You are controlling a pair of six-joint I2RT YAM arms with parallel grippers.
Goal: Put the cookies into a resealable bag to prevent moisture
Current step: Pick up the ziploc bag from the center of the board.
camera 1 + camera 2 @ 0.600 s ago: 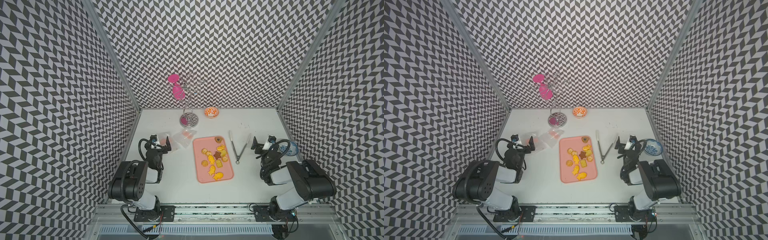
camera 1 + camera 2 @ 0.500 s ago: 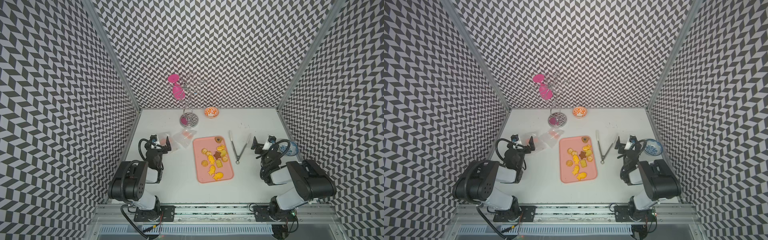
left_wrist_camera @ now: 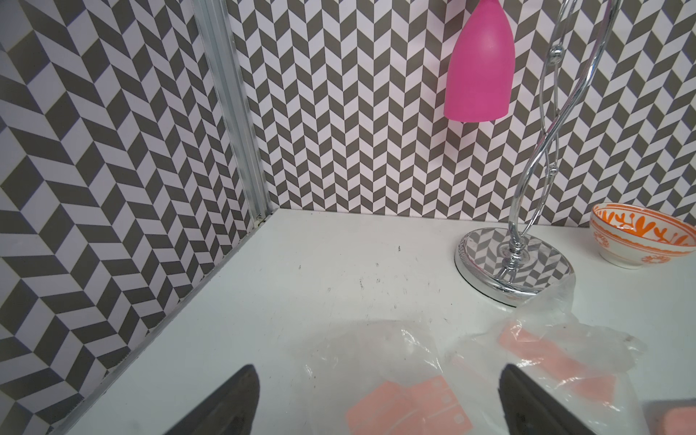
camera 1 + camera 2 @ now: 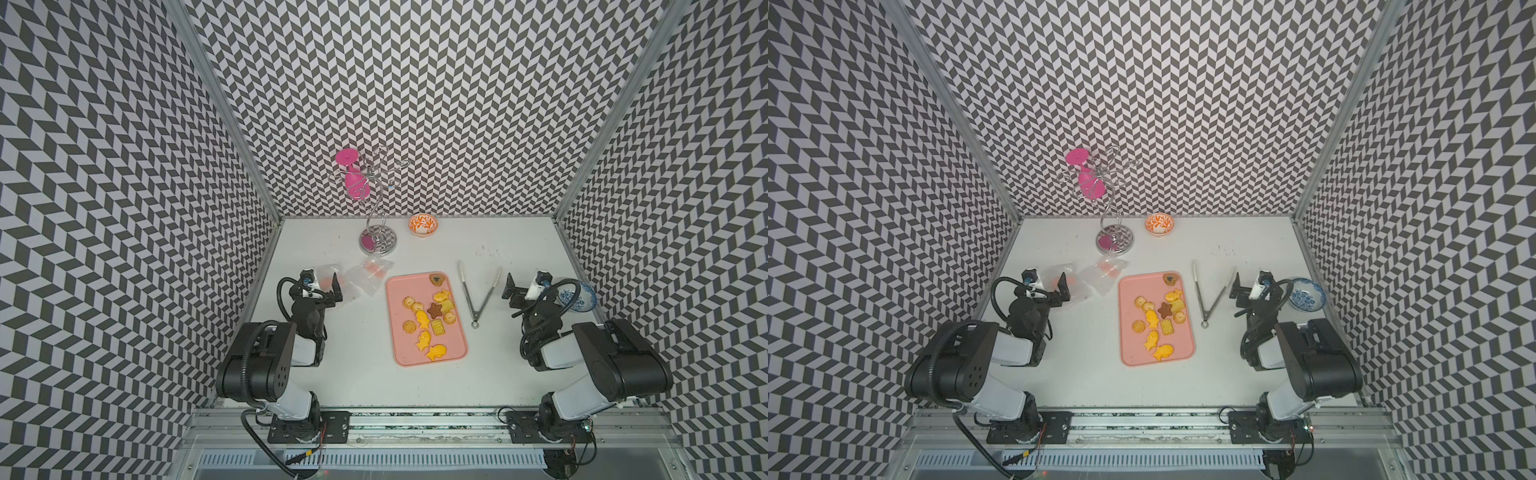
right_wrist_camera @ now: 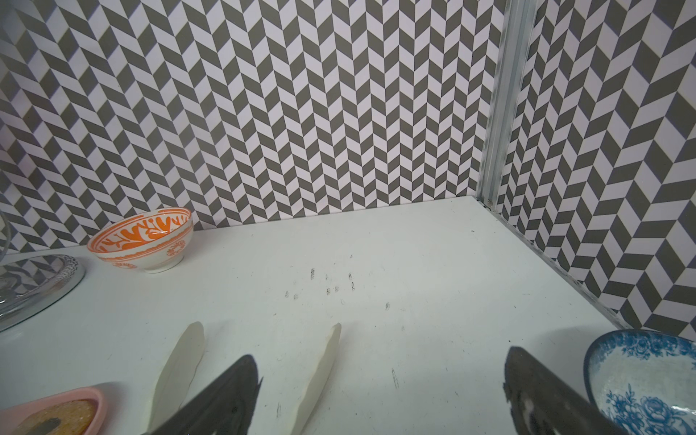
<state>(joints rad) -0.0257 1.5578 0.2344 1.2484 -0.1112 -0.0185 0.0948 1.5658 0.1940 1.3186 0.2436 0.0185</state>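
Left jaws spread wide, empty, low over a clear resealable plastic bag with peach label (image 3: 376,357) near the counter's left edge; contact cannot be told. A second clear bag (image 4: 371,277) lies just beside it, toward the counter's middle. Right jaws spread wide, empty, near the right edge, between metal tongs with white tips (image 4: 478,293) and a blue-patterned bowl (image 4: 582,296). Nothing differs from half a second back: arms parked, no object shifted. The cookies (image 4: 428,322), yellow-orange fish, swirls and squares plus a brown star and heart, all sit on a pink rectangular tray (image 4: 415,359) mid-counter. Judged: task not begun; a bag needs opening first.
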